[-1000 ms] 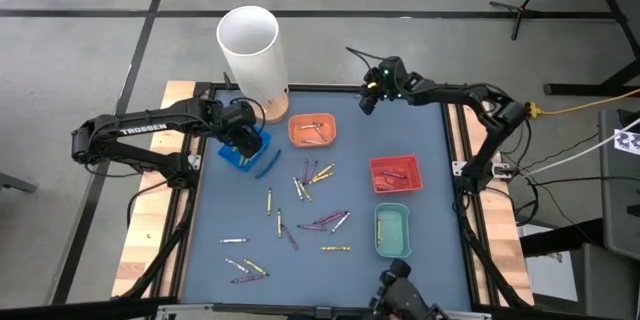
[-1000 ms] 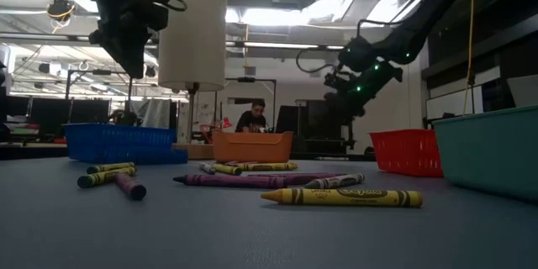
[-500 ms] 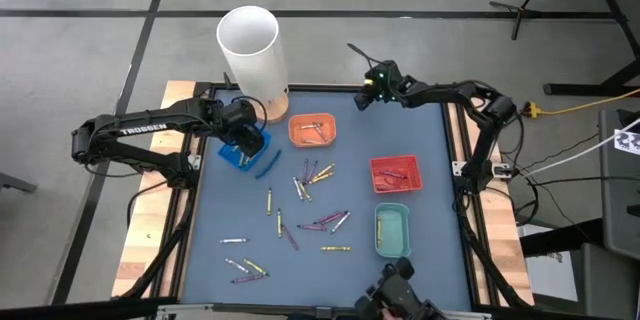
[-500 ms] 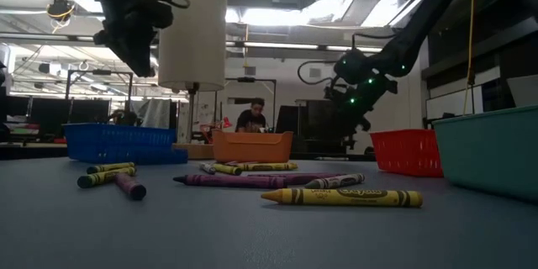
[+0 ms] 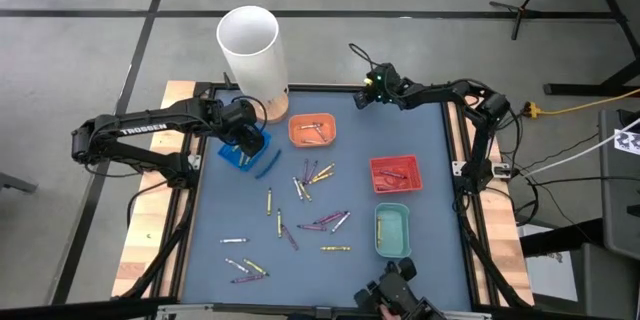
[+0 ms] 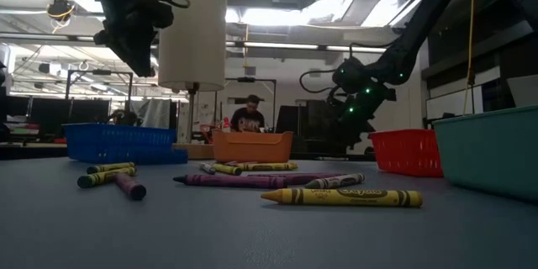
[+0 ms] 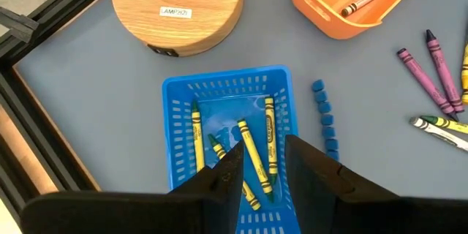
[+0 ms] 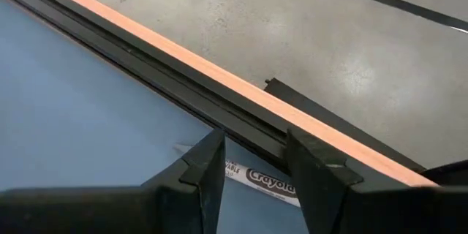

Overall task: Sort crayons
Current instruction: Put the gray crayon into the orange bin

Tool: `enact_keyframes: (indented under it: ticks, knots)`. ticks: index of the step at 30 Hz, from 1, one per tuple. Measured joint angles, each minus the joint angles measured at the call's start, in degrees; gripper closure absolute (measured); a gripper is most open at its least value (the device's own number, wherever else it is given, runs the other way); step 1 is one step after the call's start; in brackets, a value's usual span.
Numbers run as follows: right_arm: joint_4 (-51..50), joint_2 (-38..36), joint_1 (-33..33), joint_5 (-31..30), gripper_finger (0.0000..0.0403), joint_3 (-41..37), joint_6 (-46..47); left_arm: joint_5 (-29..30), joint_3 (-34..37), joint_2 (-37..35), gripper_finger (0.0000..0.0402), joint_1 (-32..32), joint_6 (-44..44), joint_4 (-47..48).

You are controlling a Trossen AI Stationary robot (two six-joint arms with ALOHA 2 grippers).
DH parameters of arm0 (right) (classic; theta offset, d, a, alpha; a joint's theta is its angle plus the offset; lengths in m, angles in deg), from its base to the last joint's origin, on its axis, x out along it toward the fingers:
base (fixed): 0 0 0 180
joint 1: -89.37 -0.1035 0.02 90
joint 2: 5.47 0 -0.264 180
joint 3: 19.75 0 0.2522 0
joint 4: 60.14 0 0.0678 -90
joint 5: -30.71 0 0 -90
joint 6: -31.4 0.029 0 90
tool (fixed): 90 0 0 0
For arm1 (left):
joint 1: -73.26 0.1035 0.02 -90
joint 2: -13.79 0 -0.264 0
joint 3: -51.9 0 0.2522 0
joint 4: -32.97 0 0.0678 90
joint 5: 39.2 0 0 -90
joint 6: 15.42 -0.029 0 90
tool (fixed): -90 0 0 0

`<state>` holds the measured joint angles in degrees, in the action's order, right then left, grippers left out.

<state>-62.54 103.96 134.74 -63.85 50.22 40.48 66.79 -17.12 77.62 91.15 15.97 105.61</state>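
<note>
- High view: we see the left gripper [image 5: 243,138] over the blue tray [image 5: 245,150] at centre left. The right gripper [image 5: 364,92] sits at the upper middle, over the far edge of the table [image 5: 220,210]. The white tube [image 5: 253,48] stands at upper left. Loose crayons [image 5: 310,188] lie scattered across the centre and lower left. More lie in the orange tray [image 5: 312,130], the red tray [image 5: 396,174] and the green tray [image 5: 391,230].
- Low view: a yellow crayon [image 6: 340,197] lies at lower centre, with a purple crayon [image 6: 244,180] behind it. The left gripper [image 6: 134,46] hangs at upper left, above the blue tray [image 6: 118,143]. The right gripper [image 6: 353,105] hangs at centre right.
- Left wrist view: the left gripper [image 7: 262,162] has its fingers spread and nothing between them. Just beyond them, the blue tray [image 7: 175,95] holds yellow crayons [image 7: 252,153]. The tube's wooden base [image 7: 177,7] is at upper left.
- Right wrist view: the right gripper [image 8: 252,162] also stands with fingers parted, holding nothing. Between them we see a white label reading "Crayola" [image 8: 259,177] on the table by its dark edge rail [image 8: 146,73].
</note>
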Motion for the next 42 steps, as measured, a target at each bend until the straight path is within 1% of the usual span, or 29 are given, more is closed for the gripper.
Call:
enact_keyframes:
  ticks: [8, 13, 20, 24, 30, 33, 39, 42]
  knots:
    - [-0.8, 0.2, 0.0, 0.0, 0.0258, 0.0, 0.2, 0.0, 0.0, 0.0, 0.0317, 0.0, 0.0, 0.0]
    - [-0.6, 0.7, -0.8, -1.6, 0.0262, 0.0, 0.1, 0.0, 0.0, 0.0, 0.0317, 0.0, 0.0, 0.0]
    - [-1.2, 0.7, -1.8, -2.8, 0.0294, 0.0, -1.0, 0.0, 0.0, 0.0, 0.0317, 0.0, 0.0, 0.0]
    - [-1.3, 0.7, -2.3, -2.4, 0.0312, 0.0, -4.6, 0.0, 0.0, 0.0, 0.0317, 0.0, 0.0, 0.0]
    - [-0.9, 0.8, -4.5, 0.0, 0.0339, 0.0, -11.3, 0.0, 0.0, 0.0, 0.0317, 0.0, 0.0, -0.1]
    - [-0.8, 0.8, -5.4, -0.5, 0.0353, 0.0, -13.8, 0.0, 0.0, 0.0, 0.0317, 0.0, 0.0, -0.4]
    - [2.7, 0.8, -5.6, -1.3, 0.0385, 0.0, -14.1, 0.0, 0.0, 0.0, 0.0317, 0.0, 0.0, -0.6]
    - [4.8, 0.8, -5.6, -0.3, 0.0398, 0.0, -14.1, 0.0, 0.0, 0.0, 0.0317, 0.0, 0.0, -0.6]
